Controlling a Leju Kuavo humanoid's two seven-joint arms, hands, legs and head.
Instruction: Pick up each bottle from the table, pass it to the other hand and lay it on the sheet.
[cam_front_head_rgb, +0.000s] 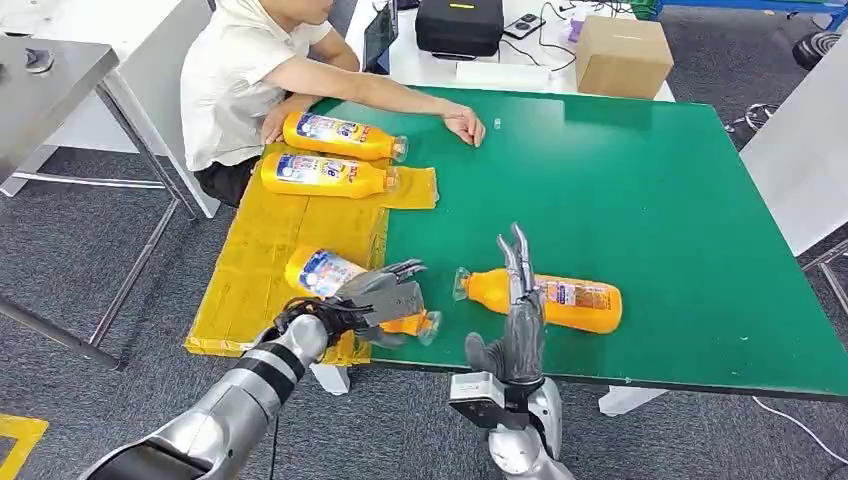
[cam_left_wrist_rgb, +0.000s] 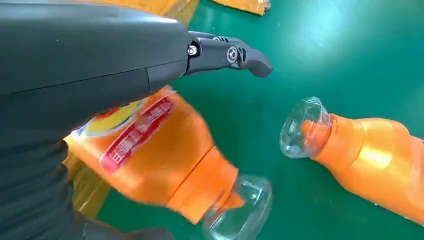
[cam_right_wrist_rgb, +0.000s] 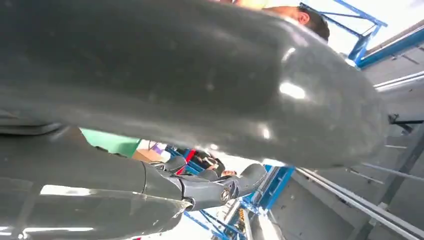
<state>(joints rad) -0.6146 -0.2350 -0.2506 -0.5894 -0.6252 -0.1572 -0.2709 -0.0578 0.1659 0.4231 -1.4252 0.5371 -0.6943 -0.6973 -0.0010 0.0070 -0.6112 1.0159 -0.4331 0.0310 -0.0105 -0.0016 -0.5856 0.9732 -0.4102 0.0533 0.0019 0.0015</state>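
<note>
Bottle is gripped by left hand at the sheet edge for laying; right hand is held spread beside it.

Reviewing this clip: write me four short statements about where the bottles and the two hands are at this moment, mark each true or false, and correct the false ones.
1. Two bottles lie on the yellow sheet near the person. True.
2. The left hand is on a bottle at the sheet's edge. True.
3. The right hand grips the bottle on the green table. False: its fingers are straight, open in front of that bottle.
4. All the bottles stand upright. False: all four lie on their sides.
</note>
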